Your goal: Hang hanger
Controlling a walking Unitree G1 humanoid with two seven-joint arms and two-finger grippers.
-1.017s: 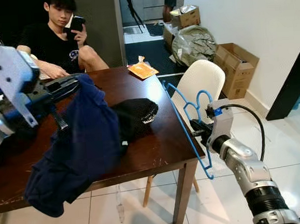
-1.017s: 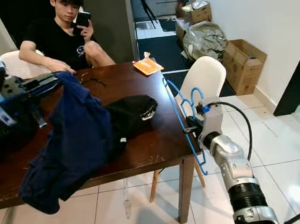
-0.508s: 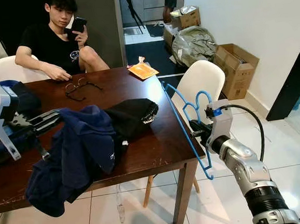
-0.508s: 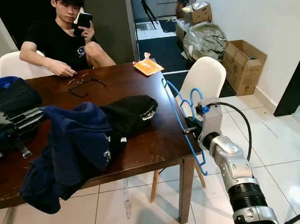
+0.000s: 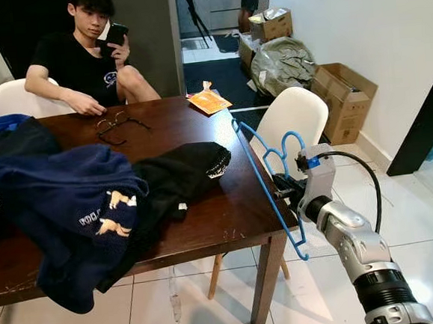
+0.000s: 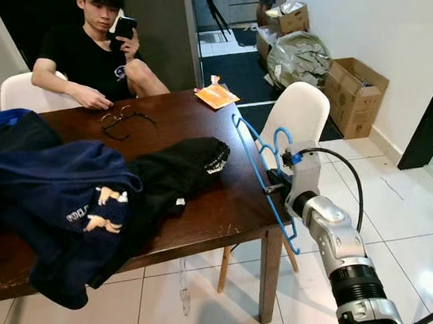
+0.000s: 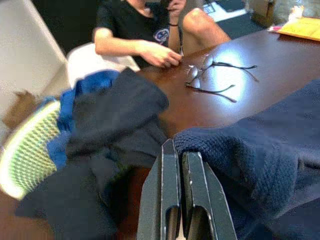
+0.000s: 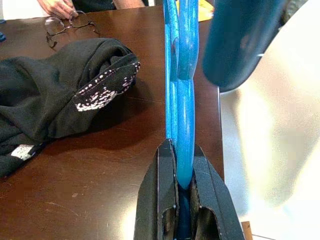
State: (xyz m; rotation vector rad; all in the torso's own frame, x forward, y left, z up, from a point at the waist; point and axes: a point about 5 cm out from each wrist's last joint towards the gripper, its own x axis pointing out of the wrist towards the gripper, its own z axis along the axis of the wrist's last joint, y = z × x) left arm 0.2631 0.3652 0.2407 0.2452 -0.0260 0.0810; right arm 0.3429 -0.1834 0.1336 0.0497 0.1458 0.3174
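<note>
A blue plastic hanger (image 5: 261, 173) stands tilted beside the right edge of the brown table (image 5: 229, 221). My right gripper (image 5: 284, 188) is shut on its neck, seen close in the right wrist view as the hanger (image 8: 185, 100) between the gripper's tips (image 8: 183, 165). A navy garment (image 5: 62, 204) with small animal prints lies spread over the table's left front and droops over the edge. In the left wrist view my left gripper (image 7: 181, 150) is shut at the edge of the navy cloth (image 7: 270, 150). A black garment (image 5: 183, 168) lies mid-table.
A person (image 5: 81, 56) sits at the far side holding a phone. Glasses (image 5: 116, 125) and an orange packet (image 5: 209, 101) lie on the table. A white chair (image 5: 295, 114) stands right behind the hanger. Cardboard boxes (image 5: 344, 99) line the right wall.
My left arm has dropped and drawn back to the left out of the eye views. The navy garment went from hanging raised to lying spread low on the table. The hanger has stayed put.
</note>
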